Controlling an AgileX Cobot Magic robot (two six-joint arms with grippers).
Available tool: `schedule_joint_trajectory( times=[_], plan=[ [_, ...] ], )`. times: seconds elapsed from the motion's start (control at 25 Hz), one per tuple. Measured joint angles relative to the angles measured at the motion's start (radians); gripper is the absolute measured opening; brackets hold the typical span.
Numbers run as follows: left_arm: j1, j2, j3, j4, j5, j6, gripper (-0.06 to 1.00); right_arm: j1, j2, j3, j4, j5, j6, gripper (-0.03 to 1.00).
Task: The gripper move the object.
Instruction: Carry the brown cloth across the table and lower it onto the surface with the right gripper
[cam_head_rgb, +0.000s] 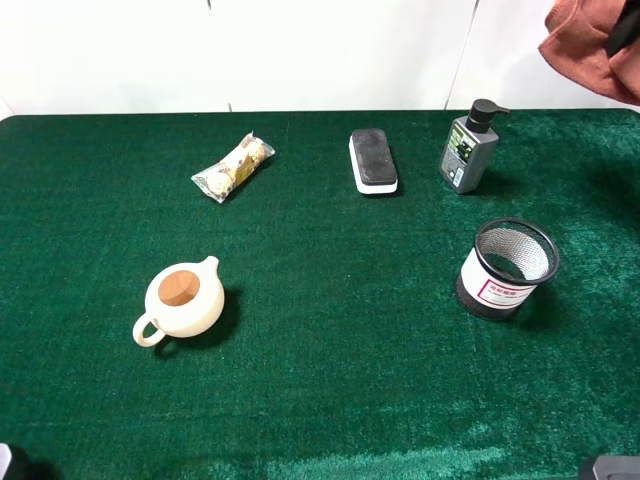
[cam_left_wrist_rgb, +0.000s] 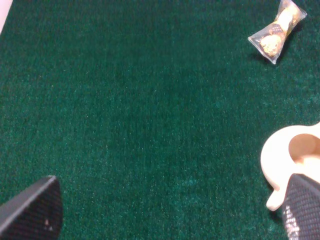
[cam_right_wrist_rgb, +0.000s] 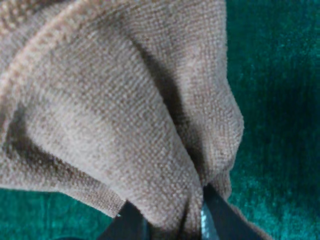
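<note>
My right gripper (cam_right_wrist_rgb: 170, 220) is shut on a brown cloth (cam_right_wrist_rgb: 115, 100), which fills most of the right wrist view. In the exterior high view the cloth (cam_head_rgb: 592, 45) hangs high at the top right corner, above the table's back right area; the gripper itself is mostly out of that frame. My left gripper (cam_left_wrist_rgb: 170, 210) is open and empty, high over the green table near its front left. A cream teapot (cam_left_wrist_rgb: 292, 155) stands beyond and well below its fingers (cam_left_wrist_rgb: 302, 207). The teapot (cam_head_rgb: 185, 300) sits on the left of the table.
A snack packet (cam_head_rgb: 233, 167) lies at the back left. A black eraser block (cam_head_rgb: 373, 160) lies at the back centre. A grey pump bottle (cam_head_rgb: 468, 150) stands at the back right. A mesh pen cup (cam_head_rgb: 508, 268) stands on the right. The table is covered in green cloth (cam_head_rgb: 330, 300).
</note>
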Motion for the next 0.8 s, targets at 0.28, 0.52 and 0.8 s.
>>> schedule_joint_trajectory(
  times=[0.28,0.52,0.8],
  plan=[
    [0.0,0.0,0.0,0.0,0.0,0.0,0.89,-0.029,0.058,0.0,-0.001,-0.033,0.018,0.1],
    [0.0,0.0,0.0,0.0,0.0,0.0,0.89,-0.03,0.126,0.0,-0.017,-0.07,0.026,0.1],
    [0.0,0.0,0.0,0.0,0.0,0.0,0.89,-0.03,0.221,0.0,-0.054,-0.088,0.06,0.1]
  ],
)
